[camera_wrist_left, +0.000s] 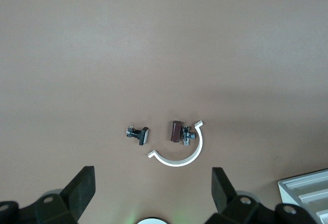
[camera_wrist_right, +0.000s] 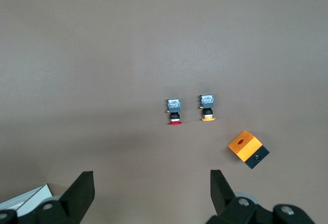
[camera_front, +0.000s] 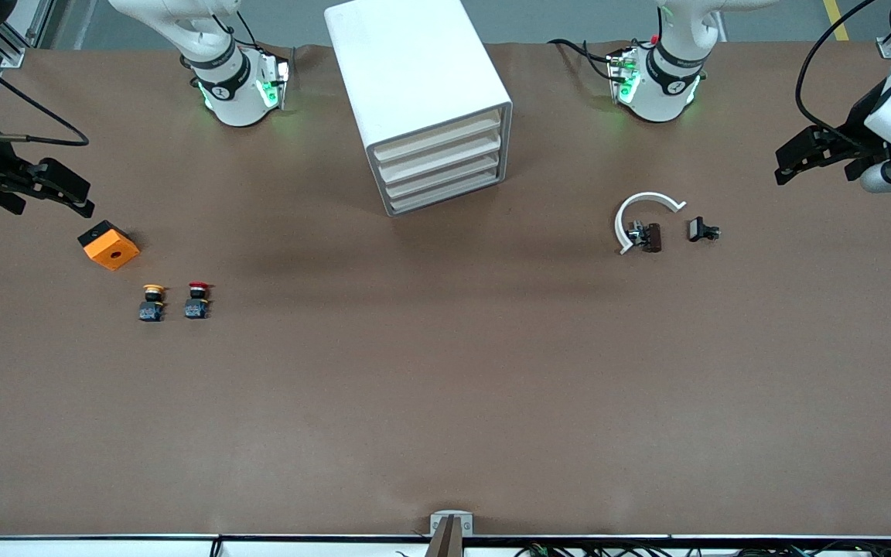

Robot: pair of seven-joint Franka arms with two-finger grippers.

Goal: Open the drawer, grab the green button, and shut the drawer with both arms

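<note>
Colours on the brown table (camera_front: 445, 387)

White drawer cabinet (camera_front: 414, 70) with pale cream drawer fronts. Orange box (camera_front: 109, 246) with a black end, close by the right gripper's (camera_front: 66, 193) black fingers (camera_front: 78, 203). Yellow-capped button (camera_front: 152, 302) and red-capped button (camera_front: 197, 300), both black-bodied. White curved clip (camera_front: 643, 210), dark brown part (camera_front: 653, 237), small black part (camera_front: 699, 230). White arms, green base lights.

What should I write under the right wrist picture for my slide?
Open right gripper over the table; red button, yellow button and orange box below.
</note>
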